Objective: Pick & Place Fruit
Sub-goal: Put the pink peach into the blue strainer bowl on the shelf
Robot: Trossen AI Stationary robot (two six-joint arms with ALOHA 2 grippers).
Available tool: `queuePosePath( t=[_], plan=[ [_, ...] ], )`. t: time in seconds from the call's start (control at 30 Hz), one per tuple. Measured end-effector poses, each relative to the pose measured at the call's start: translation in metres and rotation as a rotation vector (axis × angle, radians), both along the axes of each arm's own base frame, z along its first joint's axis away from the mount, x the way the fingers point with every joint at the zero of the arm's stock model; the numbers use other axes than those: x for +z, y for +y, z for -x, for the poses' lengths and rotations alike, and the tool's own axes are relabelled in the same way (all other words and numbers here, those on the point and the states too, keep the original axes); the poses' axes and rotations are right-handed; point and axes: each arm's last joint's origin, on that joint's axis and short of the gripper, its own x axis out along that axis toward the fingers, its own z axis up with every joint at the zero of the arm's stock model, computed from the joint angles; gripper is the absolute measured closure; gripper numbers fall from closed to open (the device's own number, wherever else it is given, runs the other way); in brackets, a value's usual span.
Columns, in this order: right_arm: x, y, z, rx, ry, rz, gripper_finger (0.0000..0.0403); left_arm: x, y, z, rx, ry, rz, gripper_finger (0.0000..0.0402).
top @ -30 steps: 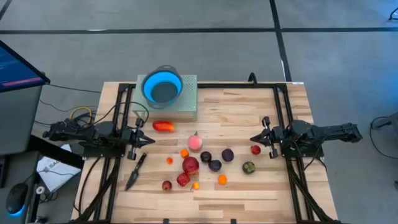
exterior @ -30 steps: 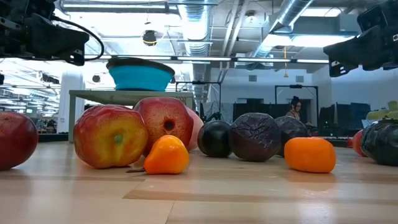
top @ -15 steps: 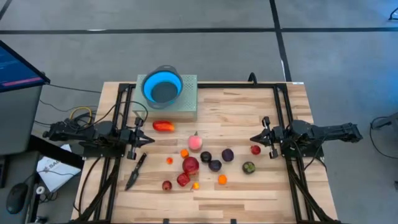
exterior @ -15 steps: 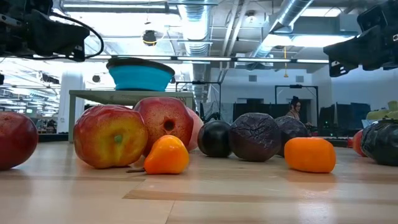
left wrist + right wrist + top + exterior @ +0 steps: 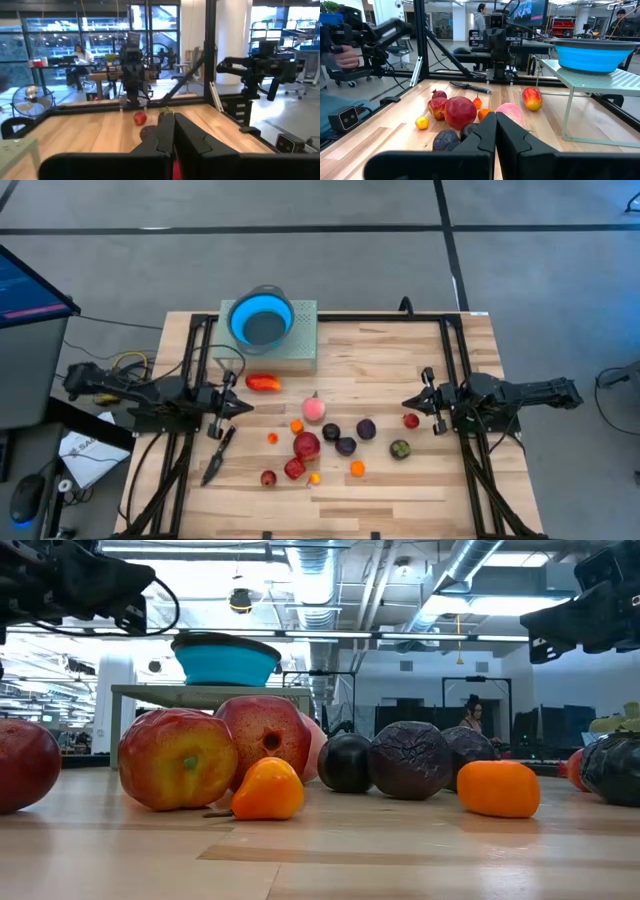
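Desk (image 5: pixel 400 370): the fruit (image 5: pixel 330 442) lies scattered over the middle, pieces close together, with narrow gaps between several. Open wood remains along the near edge, behind the cluster, and on the far right.

Left tool (image 5: pixel 243 406), fingers pressed together, hangs over the left side, just short of the longer red-orange piece (image 5: pixel 263 383). A dark knife (image 5: pixel 217 457) lies below it.

Right tool (image 5: pixel 406 402), fingers pressed together, hangs beside a small red ball (image 5: pixel 411 420); clear air separates both tools across the cluster.

Far left corner is blocked by a raised grey stand (image 5: pixel 300 340) carrying the blue bowl (image 5: pixel 261 318). Black frame rails (image 5: pixel 452 350) border both sides.
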Motion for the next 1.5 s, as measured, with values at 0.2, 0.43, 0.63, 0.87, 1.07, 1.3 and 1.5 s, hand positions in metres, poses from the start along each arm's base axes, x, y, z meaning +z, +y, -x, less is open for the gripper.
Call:
queuePosePath(
  t=[0.2, 0.43, 0.63, 0.87, 1.07, 1.3, 1.5],
  plan=[
    [0.000, 0.000, 0.000, 0.000, 0.000, 0.000, 0.0403, 0.007, -0.015, -0.037, 0.090, 0.204, -0.095, 0.0397],
    [0.000, 0.000, 0.000, 0.000, 0.000, 0.000, 0.0403, 0.007, -0.029, -0.087, 0.164, 0.391, -0.176, 0.0351],
    [0.000, 0.000, 0.000, 0.000, 0.000, 0.000, 0.0403, 0.020, -0.032, -0.121, 0.192, 0.501, -0.192, 0.0269],
    [0.000, 0.000, 0.000, 0.000, 0.000, 0.000, 0.0403, 0.016, -0.016, -0.166, 0.193, 0.591, -0.090, 0.0176],
    [0.000, 0.000, 0.000, 0.000, 0.000, 0.000, 0.0403, 0.008, -0.007, -0.196, 0.240, 0.683, -0.092, 0.0089],
    [0.000, 0.000, 0.000, 0.000, 0.000, 0.000, 0.0403, -0.004, 0.005, -0.210, 0.375, 0.836, -0.018, 0.0053],
    [0.000, 0.000, 0.000, 0.000, 0.000, 0.000, 0.0403, -0.020, 0.011, -0.210, 0.383, 0.928, 0.059, 0.0068]
  ],
)
